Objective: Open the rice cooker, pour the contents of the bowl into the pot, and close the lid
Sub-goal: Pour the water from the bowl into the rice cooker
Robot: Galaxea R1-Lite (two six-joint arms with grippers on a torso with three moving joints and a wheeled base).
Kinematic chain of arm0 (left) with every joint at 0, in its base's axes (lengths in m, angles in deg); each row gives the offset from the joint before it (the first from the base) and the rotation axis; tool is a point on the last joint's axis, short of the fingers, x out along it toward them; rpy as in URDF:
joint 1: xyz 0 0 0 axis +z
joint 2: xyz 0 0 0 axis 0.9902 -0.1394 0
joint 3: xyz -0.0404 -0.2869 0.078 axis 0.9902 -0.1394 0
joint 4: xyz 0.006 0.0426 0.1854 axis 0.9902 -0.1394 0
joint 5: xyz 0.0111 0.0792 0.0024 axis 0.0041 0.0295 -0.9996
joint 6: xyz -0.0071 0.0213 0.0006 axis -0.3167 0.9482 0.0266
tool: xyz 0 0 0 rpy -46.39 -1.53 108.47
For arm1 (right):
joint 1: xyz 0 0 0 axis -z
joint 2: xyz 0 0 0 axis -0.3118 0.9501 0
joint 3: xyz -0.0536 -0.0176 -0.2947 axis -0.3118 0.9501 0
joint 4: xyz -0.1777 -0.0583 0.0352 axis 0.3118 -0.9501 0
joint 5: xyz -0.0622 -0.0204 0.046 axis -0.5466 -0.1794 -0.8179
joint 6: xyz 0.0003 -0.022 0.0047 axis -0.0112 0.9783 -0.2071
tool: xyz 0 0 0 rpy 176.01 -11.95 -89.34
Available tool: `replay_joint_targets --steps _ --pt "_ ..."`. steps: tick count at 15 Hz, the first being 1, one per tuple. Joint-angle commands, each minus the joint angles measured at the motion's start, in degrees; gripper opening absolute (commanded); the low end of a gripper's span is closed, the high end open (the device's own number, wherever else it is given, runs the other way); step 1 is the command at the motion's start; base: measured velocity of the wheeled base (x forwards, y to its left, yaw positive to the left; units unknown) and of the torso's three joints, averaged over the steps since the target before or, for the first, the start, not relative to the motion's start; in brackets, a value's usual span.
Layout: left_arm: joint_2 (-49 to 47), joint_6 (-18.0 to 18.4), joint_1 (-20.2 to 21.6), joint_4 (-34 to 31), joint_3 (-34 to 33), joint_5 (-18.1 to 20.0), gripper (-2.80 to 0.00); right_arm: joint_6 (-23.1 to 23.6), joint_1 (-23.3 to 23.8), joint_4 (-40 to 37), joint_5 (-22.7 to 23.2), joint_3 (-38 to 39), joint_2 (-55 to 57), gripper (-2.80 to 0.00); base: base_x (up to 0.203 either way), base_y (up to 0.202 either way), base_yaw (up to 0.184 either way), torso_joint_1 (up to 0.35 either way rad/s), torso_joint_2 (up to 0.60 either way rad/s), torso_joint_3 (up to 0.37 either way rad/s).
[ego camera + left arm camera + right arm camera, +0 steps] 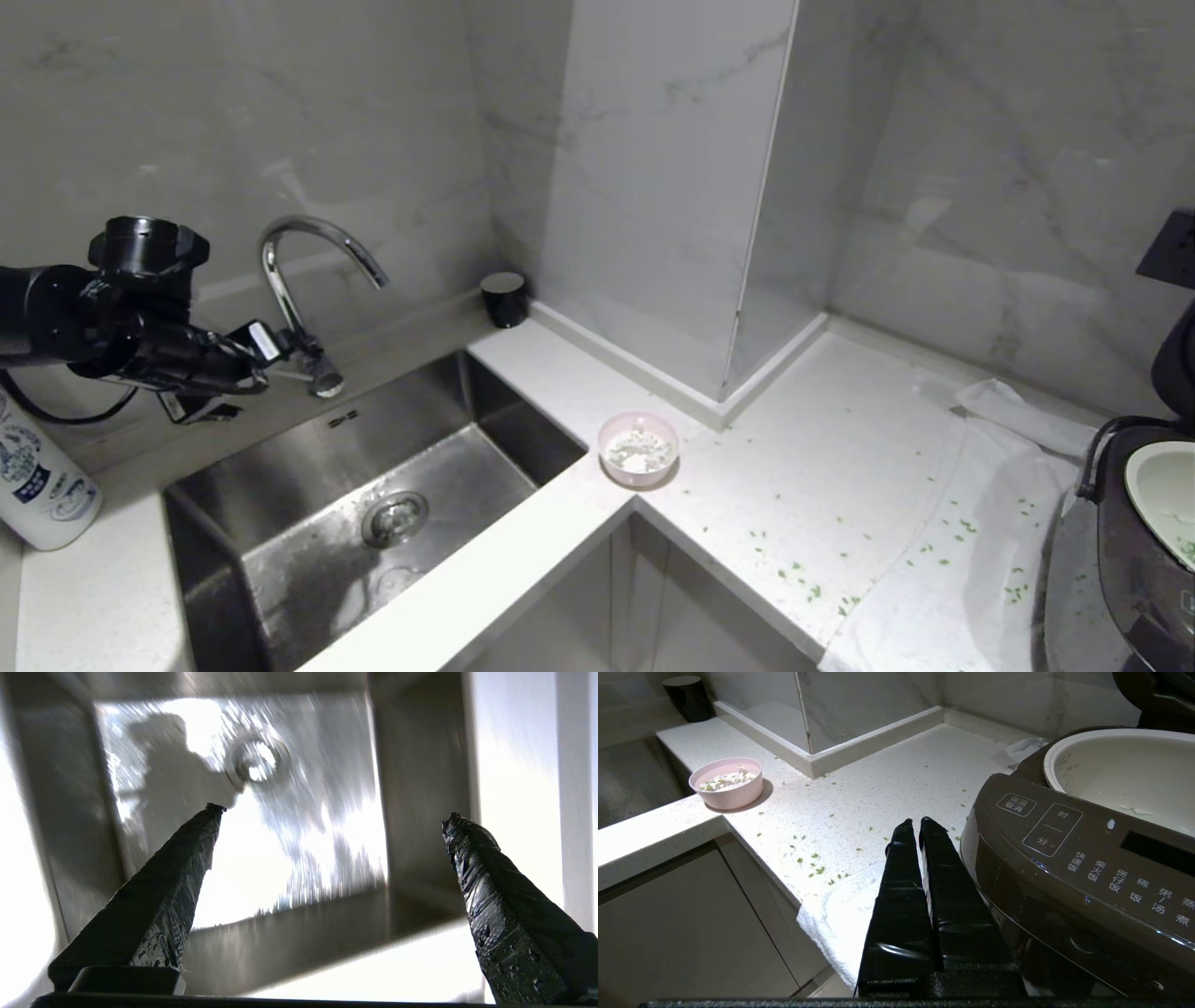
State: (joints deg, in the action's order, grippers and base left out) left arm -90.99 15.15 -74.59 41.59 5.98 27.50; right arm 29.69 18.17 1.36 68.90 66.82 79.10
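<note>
At frame centre on the tabletop [840,448]: bowl [639,449] sat upright, contents [639,451] inside | far right: rice cooker [1134,560] open, pot [1162,485] exposed | left gripper [334,816] over sink [308,523], fingers spread, seemingly empty | right gripper [920,826] beside cooker, fingers pressed together.

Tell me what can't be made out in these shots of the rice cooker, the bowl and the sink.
- Rice cooker: cut off by the head view's right edge.
- Lid: only a dark corner shows at the right wrist view's top edge.
- Pot bottom: hidden by its own rim.
- Sink: blurred in the left wrist view.
- Bowl contents: too small in the head view to sort.
</note>
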Motion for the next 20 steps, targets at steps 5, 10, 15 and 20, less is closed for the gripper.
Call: replay_joint_targets --steps 5,10,15,20 --pt "18.58 13.41 -7.21 6.96 -19.75 7.65 0.00 0.04 0.00 0.10 0.00 0.09 -0.01 -2.80 0.000 0.000 0.000 0.000 0.00 0.000" --pt "33.19 23.55 -7.87 20.29 -34.68 7.44 -2.80 0.04 0.00 0.02 0.00 0.09 -0.01 -2.80 0.000 0.000 0.000 0.000 0.00 0.000" --pt "46.34 24.13 -6.54 21.06 -41.51 6.02 -2.80 0.04 0.00 0.02 0.00 0.09 -0.01 -2.80 0.000 0.000 0.000 0.000 0.00 0.000" --pt "62.47 30.19 -6.44 20.67 -44.66 -3.47 -2.80 0.04 0.00 0.03 0.00 0.09 -0.01 -2.80 0.000 0.000 0.000 0.000 0.00 0.000"
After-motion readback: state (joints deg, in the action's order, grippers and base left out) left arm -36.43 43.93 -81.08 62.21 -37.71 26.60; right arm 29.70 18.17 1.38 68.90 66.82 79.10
